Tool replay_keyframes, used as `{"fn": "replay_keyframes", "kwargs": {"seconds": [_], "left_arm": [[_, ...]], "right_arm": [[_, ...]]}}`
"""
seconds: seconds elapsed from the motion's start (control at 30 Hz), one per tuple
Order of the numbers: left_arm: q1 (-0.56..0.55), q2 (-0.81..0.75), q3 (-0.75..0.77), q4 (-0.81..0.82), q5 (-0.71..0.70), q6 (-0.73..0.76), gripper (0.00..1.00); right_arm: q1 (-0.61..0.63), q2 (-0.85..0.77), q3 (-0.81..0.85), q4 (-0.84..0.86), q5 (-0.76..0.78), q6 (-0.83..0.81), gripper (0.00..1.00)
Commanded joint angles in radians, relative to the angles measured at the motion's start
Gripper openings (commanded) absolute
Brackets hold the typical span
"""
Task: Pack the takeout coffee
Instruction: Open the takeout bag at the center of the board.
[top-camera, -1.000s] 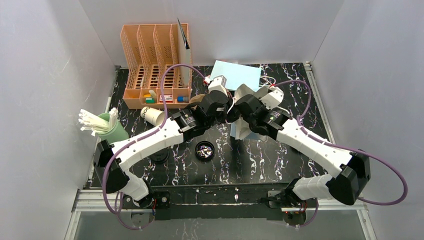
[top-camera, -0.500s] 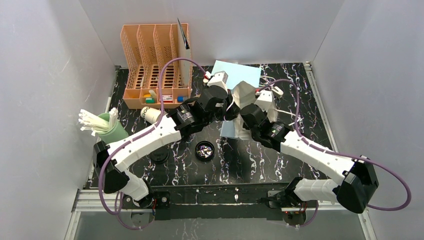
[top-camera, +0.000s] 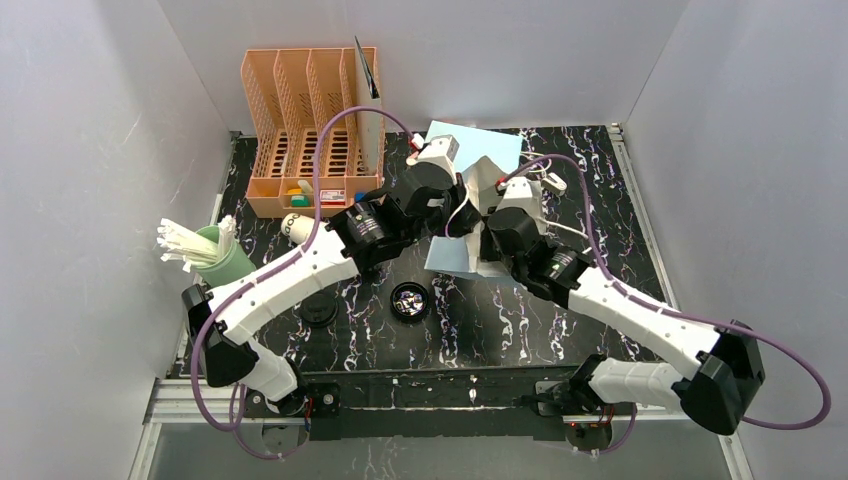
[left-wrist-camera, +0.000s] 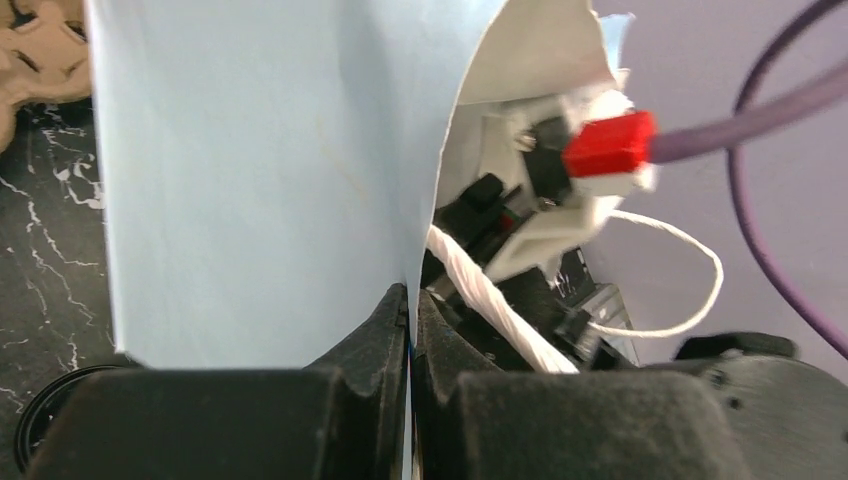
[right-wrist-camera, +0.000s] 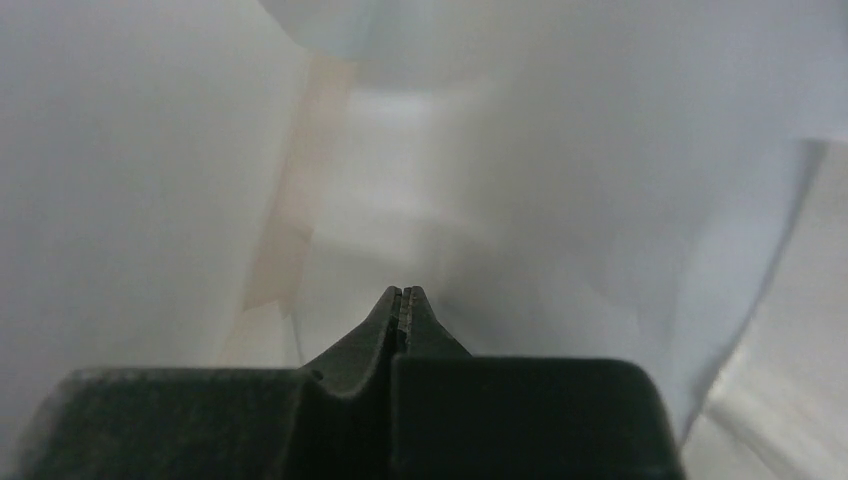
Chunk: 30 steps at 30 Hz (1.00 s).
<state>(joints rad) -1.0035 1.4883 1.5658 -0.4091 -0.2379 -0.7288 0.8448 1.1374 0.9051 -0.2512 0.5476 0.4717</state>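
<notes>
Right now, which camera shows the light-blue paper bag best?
Top external: only there does the light-blue paper bag show overall, though partly covered. Left wrist shows one blue wall, its edge pinched in the left gripper. Right wrist shows only blurred pale paper around the shut right gripper.

The paper bag (left-wrist-camera: 250, 180) is smooth, matt light-blue paper, and its handle (left-wrist-camera: 500, 310) is twisted white cord. The left gripper (left-wrist-camera: 410, 300) looks like matt black plastic. The table (top-camera: 520, 320) is glossy black marbling. At eleven o'clock, the rack (top-camera: 310, 130) is perforated orange plastic.
</notes>
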Motion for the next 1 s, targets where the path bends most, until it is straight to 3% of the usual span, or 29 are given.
{"fn": "replay_keyframes", "kwargs": {"seconds": [0.0, 0.1, 0.3, 0.53, 0.77, 0.97], "left_arm": [[0.004, -0.069, 0.019, 0.060, 0.092, -0.002, 0.00], [0.013, -0.091, -0.010, 0.106, 0.133, -0.027, 0.00], [0.030, -0.144, -0.060, 0.135, 0.158, -0.046, 0.00], [0.034, -0.177, -0.036, 0.093, 0.138, -0.026, 0.00], [0.035, -0.222, 0.031, -0.070, 0.003, 0.061, 0.00], [0.035, -0.192, 0.032, -0.125, -0.020, 0.083, 0.00]], "right_arm": [[-0.001, 0.079, 0.055, -0.017, -0.031, 0.059, 0.01], [-0.001, 0.109, 0.074, -0.029, -0.025, 0.153, 0.01], [-0.002, 0.013, 0.001, 0.154, -0.095, 0.216, 0.01], [-0.002, 0.172, 0.176, -0.158, 0.115, 0.264, 0.01], [0.000, 0.199, 0.226, -0.265, 0.215, 0.313, 0.01], [0.020, 0.308, 0.348, -0.476, 0.340, 0.341, 0.01]]}}
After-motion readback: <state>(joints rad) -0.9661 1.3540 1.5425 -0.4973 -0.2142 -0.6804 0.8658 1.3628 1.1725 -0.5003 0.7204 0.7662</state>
